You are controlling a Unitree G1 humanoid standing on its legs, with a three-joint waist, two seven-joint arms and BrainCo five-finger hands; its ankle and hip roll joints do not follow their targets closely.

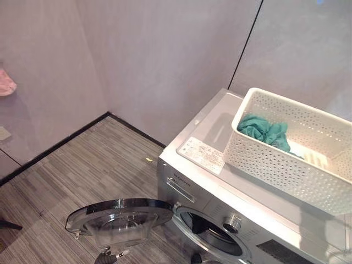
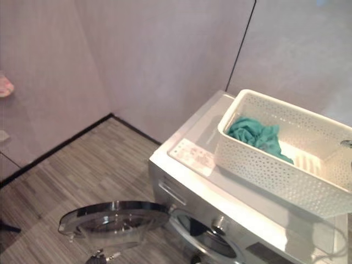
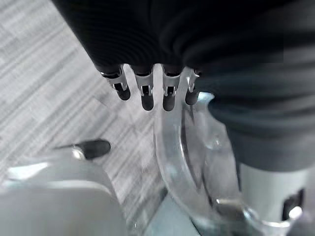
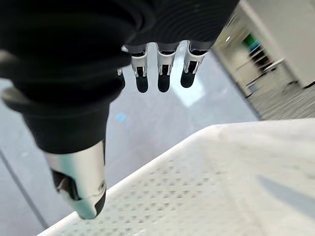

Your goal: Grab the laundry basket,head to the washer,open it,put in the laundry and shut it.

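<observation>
Now basket [image 1: 286, 165] sits on washer's [image 1: 220, 187] top, door [image 1: 118, 217] open

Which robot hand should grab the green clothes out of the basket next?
Probably the right hand: it hovers open just above the white basket holding the green clothes on the washer. The left hand is down by the open door.

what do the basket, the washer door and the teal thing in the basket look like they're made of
Basket: probably rigid white plastic, matte, its walls pierced by regular rows of small holes.
Washer door: a shiny, chrome-looking ring around a clear bowl, glass or clear plastic, since the floor shows through it.
Teal laundry: soft cloth, crumpled into loose folds.
</observation>
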